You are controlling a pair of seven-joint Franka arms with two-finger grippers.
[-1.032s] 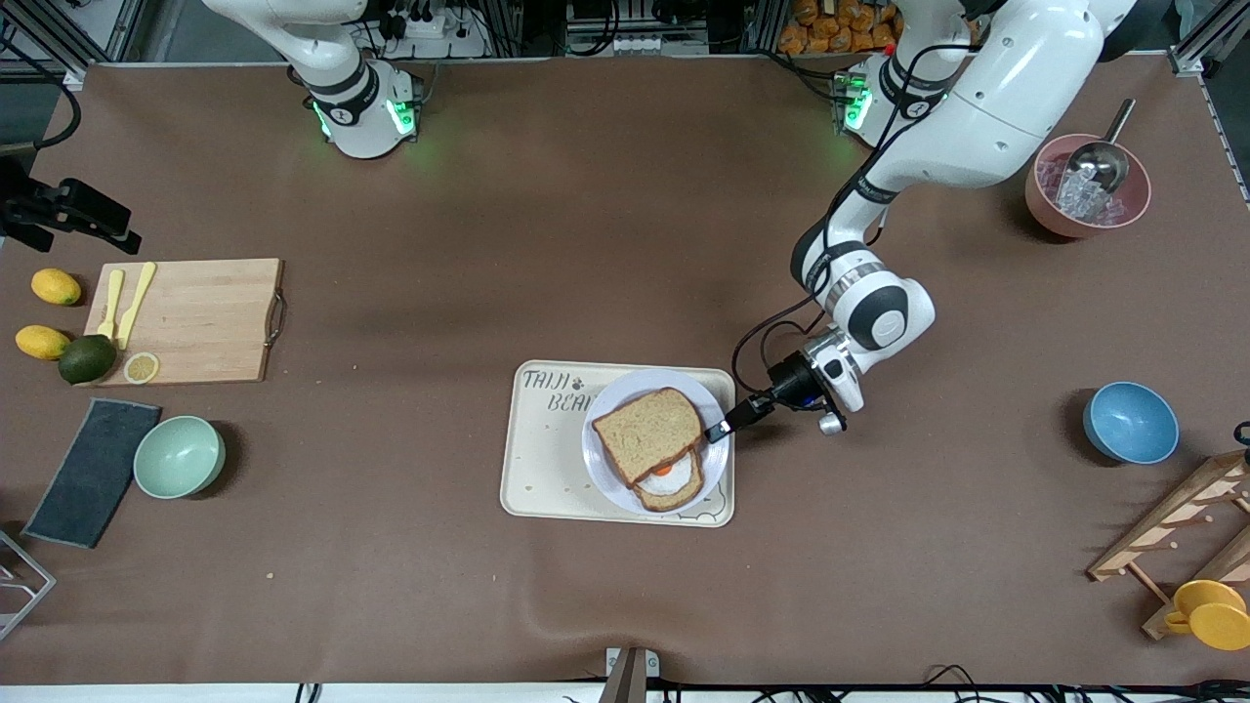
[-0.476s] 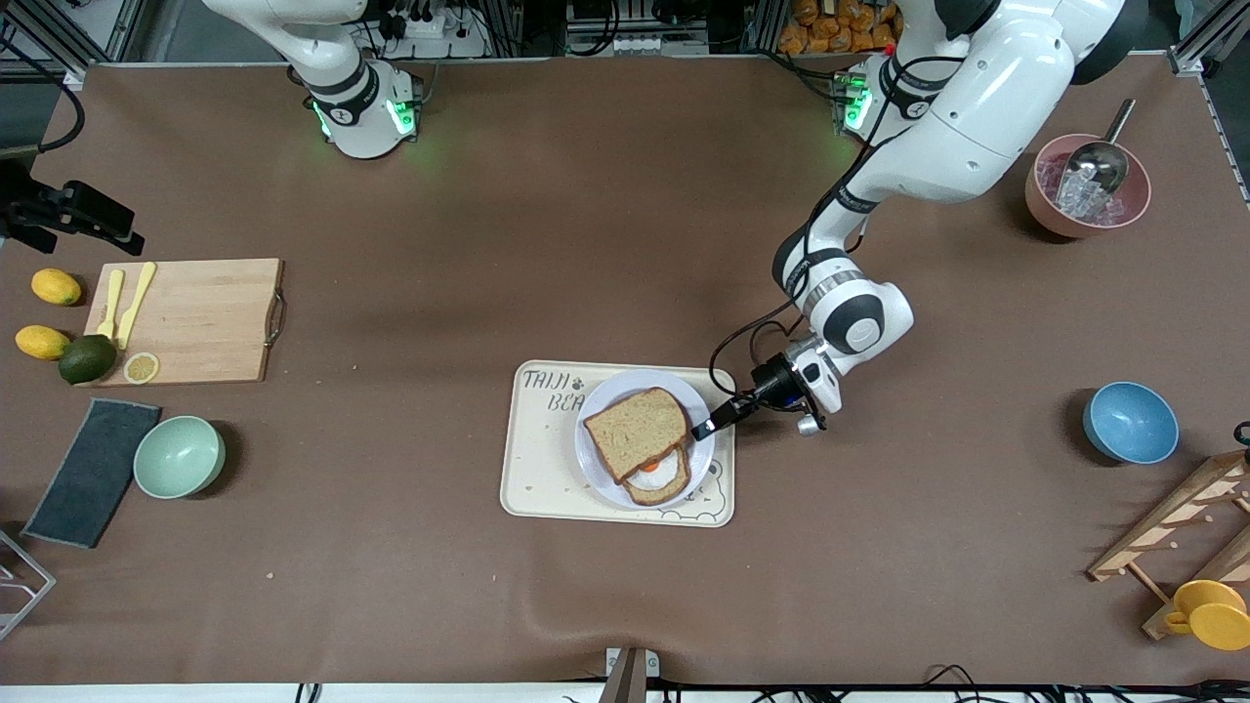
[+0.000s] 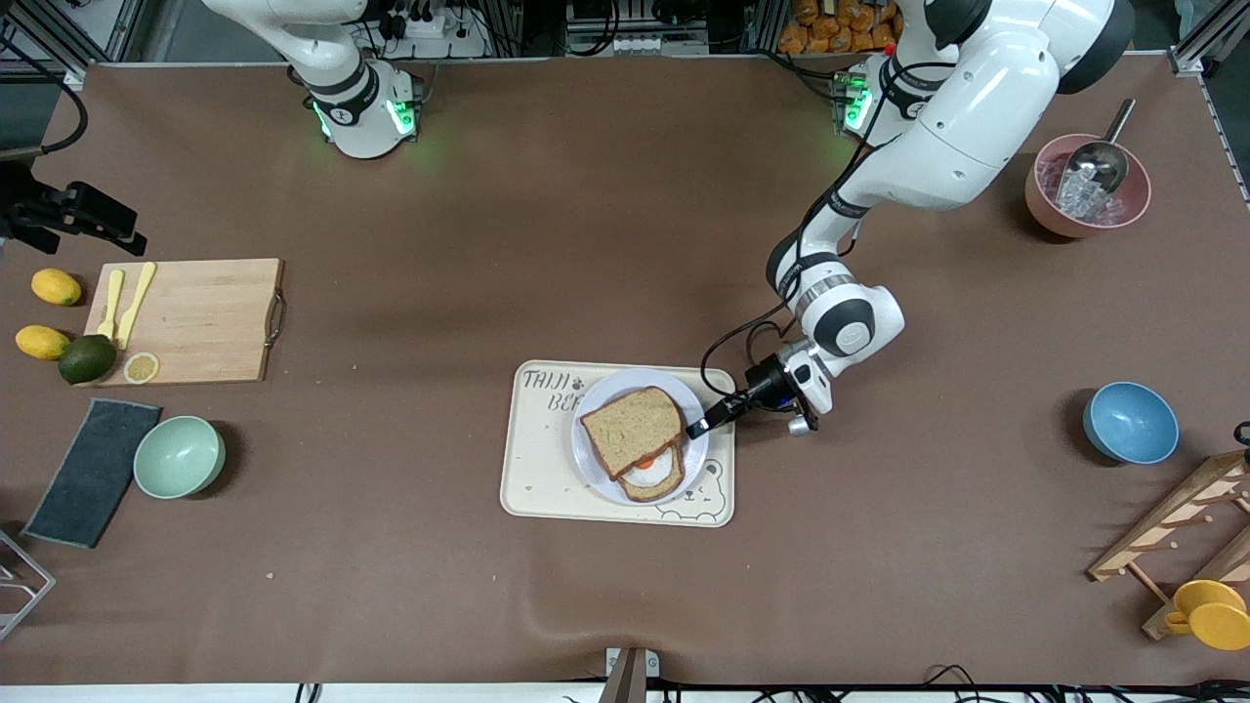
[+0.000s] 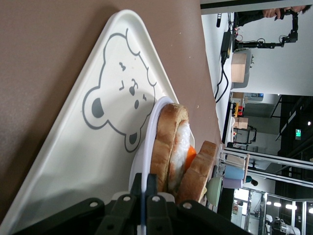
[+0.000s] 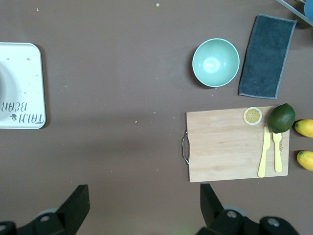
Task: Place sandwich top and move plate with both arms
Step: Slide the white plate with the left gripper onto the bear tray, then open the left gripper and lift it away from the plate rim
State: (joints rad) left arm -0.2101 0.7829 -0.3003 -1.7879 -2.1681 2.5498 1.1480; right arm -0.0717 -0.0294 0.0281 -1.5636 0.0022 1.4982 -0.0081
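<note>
- The sandwich top (image 3: 634,429) covers most of the egg slice (image 3: 652,475) beneath it.
- The plate (image 3: 592,467) hides part of the tray (image 3: 547,474); in the right wrist view the picture's edge cuts the tray (image 5: 22,88) off.
- The left hand (image 3: 699,425) meets the plate's rim; its fingertips are in sight in the left wrist view.
- The right hand (image 5: 142,205) shows only two finger stubs, wide apart, high over the bare counter (image 5: 122,73).
</note>
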